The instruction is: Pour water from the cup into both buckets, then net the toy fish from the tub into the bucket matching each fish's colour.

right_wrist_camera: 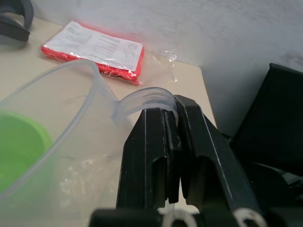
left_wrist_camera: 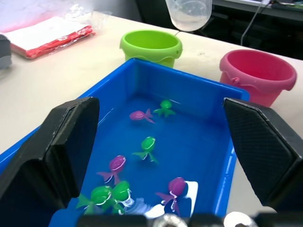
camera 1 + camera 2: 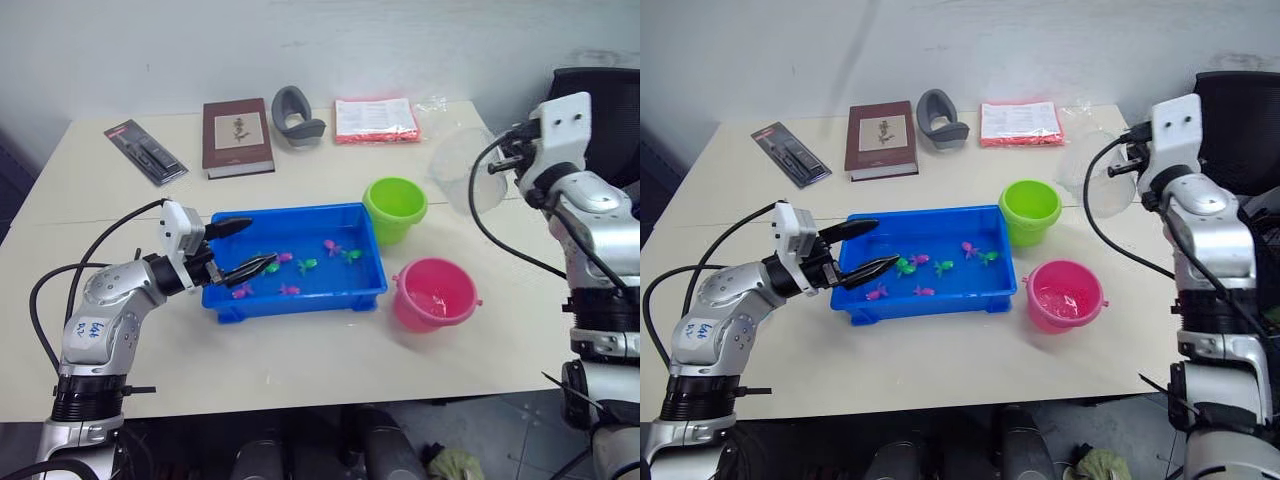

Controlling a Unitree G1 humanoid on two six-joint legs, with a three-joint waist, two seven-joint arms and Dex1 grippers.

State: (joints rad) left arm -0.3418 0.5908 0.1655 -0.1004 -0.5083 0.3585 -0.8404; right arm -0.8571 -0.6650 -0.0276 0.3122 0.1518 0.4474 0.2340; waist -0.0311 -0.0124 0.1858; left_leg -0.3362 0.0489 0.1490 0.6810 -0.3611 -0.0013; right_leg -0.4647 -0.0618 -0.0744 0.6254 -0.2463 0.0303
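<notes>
At the left, the left gripper [image 3: 240, 247] is held wide open and empty over the near left end of the tub [image 3: 362, 216], its two black fingers spread above the water; it is judged to be parked there in readiness for the fishing step, though no net is held by it. The tub is set in the middle of the counter [image 3: 300, 355], within reach of both arms, and the toy fish [image 2: 147, 144] are seen floating in it, pink and green ones mixed, none yet moved out.

Just beside the tub's far right corner the green bucket [image 3: 395, 208] is placed, and near its near right corner the pink bucket [image 3: 434, 294]; both are stood upright and close to the tub, presumably so that the carry for each fish is short. Water can be seen in the pink bucket; whether the green one is filled cannot be told.

At the right, the cup [image 3: 465, 170] is held off the counter by its handle, on which the right gripper [image 1: 173, 124] is clamped tight. The cup is tipped with its mouth turned towards the green bucket, so pouring into that bucket is judged to be the step in hand.
</notes>
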